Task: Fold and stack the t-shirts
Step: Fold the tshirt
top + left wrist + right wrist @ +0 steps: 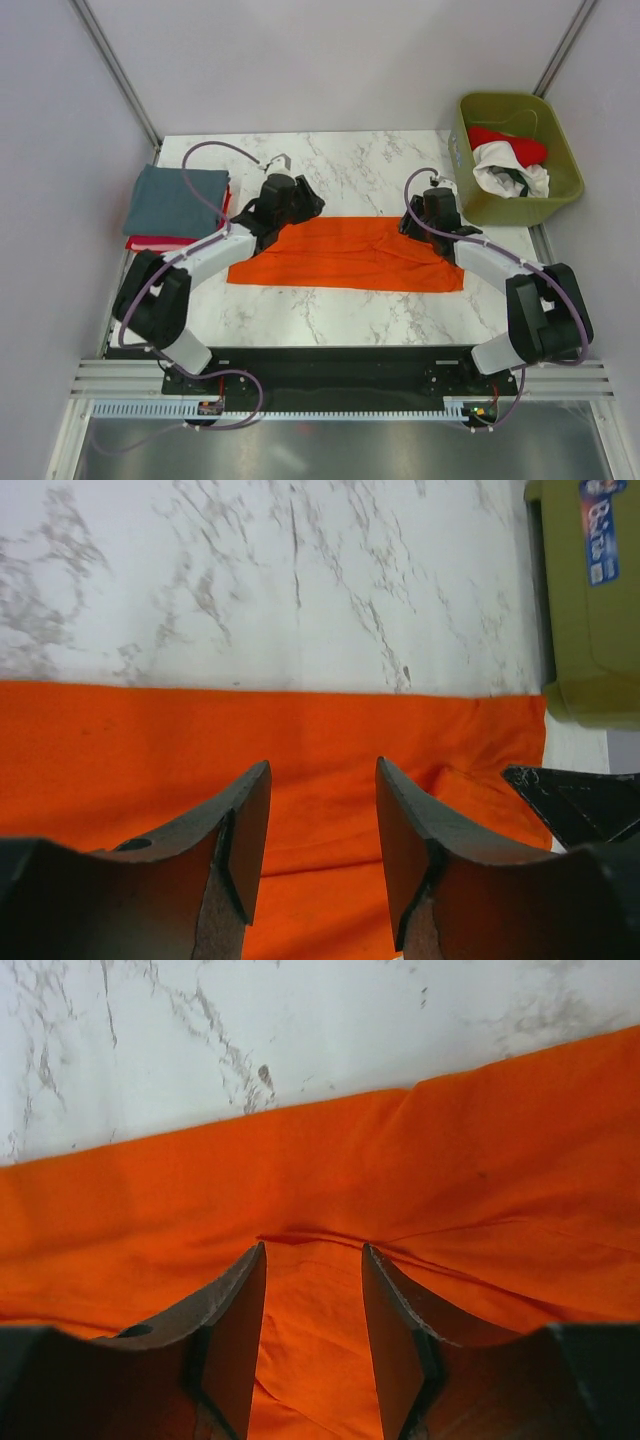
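Orange t-shirt (350, 255) lies mid-table as a flat band, long axis running left to right.
Left gripper (308, 205) is parted and empty over its far edge at the left; right gripper (412, 222) likewise at the right. Each arm is nearest its own end.

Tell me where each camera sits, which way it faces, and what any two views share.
Top external: above and behind, looking down on the table, left arm, right arm, orange t-shirt, folded stack, bin.
Left wrist: on the left arm, looking past the open left gripper across the t-shirt toward the bin.
Right wrist: on the right arm, looking past the open right gripper at t-shirt and table.
Shared: all three show the orange t-shirt.
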`<action>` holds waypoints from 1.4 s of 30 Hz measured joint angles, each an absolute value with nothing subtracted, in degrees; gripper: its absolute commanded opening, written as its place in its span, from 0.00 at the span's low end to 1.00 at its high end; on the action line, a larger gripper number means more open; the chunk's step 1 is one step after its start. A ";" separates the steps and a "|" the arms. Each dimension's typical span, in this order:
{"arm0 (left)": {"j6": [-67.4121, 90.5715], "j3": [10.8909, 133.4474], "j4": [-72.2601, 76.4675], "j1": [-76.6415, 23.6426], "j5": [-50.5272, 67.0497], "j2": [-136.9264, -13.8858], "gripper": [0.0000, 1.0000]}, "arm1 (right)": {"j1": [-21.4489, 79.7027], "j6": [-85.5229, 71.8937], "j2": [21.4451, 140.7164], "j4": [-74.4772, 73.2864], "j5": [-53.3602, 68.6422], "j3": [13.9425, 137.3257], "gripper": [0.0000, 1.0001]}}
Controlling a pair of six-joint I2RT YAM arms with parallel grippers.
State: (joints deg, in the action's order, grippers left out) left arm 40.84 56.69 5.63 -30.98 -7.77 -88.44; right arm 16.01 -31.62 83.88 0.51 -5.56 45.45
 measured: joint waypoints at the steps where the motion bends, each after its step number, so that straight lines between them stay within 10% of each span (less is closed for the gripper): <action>1: 40.86 58.39 5.52 -31.64 -6.70 -90.89 0.52 | 16.01 -31.48 84.75 0.54 -3.97 45.60 0.52; 16: 41.08 76.97 -1.10 -36.53 4.51 -113.71 0.50 | 18.85 -27.83 95.07 2.61 1.69 50.15 0.54; 22: 41.12 79.35 -1.87 -36.77 5.78 -116.01 0.50 | 20.60 -26.61 96.25 2.37 -0.03 51.09 0.34; 26: 41.54 80.64 -2.11 -36.73 6.74 -119.00 0.49 | 21.41 -26.52 95.66 2.15 -0.93 50.48 0.02; 32: 42.39 82.26 -2.63 -36.64 8.54 -122.39 0.48 | 23.31 -28.91 86.00 0.97 -0.91 43.40 0.00; 37: 42.39 82.39 -3.01 -36.73 8.56 -122.63 0.48 | 25.69 -34.06 76.36 0.89 1.23 37.10 0.53; 42: 42.33 82.56 -3.31 -36.73 8.45 -122.63 0.48 | 26.87 -36.82 71.44 -1.19 2.76 34.13 0.57</action>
State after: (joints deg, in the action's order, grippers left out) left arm 42.33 82.56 -3.31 -36.73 8.45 -122.63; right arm 26.87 -36.82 71.44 -1.19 2.76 34.13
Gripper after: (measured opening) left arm 0.481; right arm 0.571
